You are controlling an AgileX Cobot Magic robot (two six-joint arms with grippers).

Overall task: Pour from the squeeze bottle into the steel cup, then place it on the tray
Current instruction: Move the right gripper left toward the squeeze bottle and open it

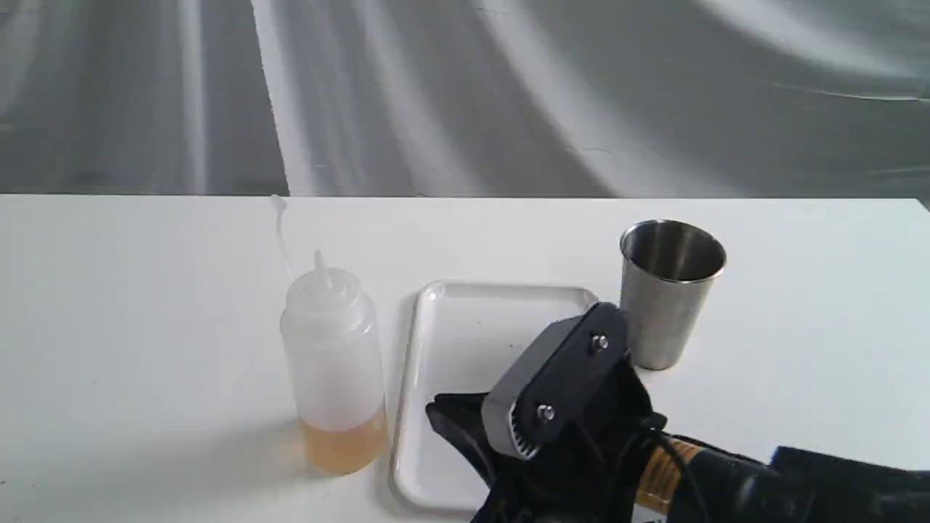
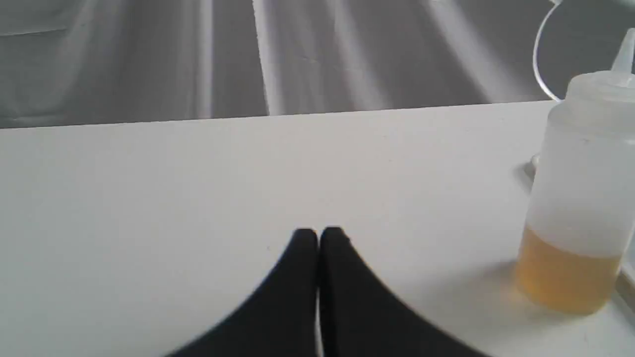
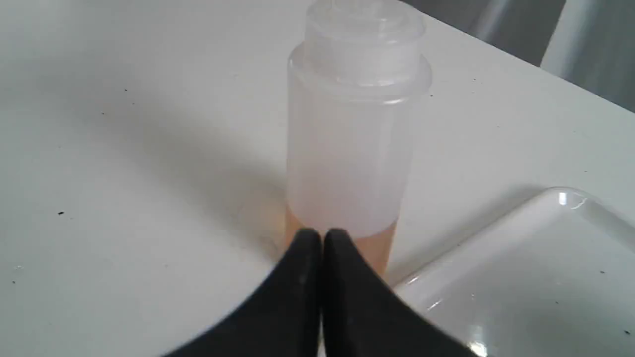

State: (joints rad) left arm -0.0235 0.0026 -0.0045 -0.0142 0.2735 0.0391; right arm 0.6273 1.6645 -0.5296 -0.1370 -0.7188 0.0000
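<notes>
A white tabletop [image 1: 109, 290] runs the full width of the room in front of a grey draped backdrop [image 1: 465, 94]. Its far edge is a straight line behind everything, and bare surface lies open to the left of the bottle and to the right of the cup.

The tray [image 1: 465, 327], flat, white and low-rimmed with rounded corners, lies near the middle with nothing resting on it. The right arm's black and grey wrist [image 1: 559, 385] hangs over its near right part and hides that corner.

The squeeze bottle [image 1: 334, 363] stands upright on the tabletop just beside the tray's left rim. It is a cloudy white cylinder with a domed cap and pointed nozzle, amber liquid filling only its bottom part, and a thin strap [image 1: 280, 225] curling up behind it.

The steel cup [image 1: 668, 298], a brushed, tapered tumbler with a rolled rim, stands upright just off the tray's far right corner. The wrist overlaps its lower left side in the exterior view.

The right end effector [image 3: 322, 238] has its fingers pressed together and holds nothing. It points at the bottle's base from over the tray, close but apart. The left end effector [image 2: 318, 235] is likewise pinched closed and empty, over bare tabletop, with the bottle off to one side.
</notes>
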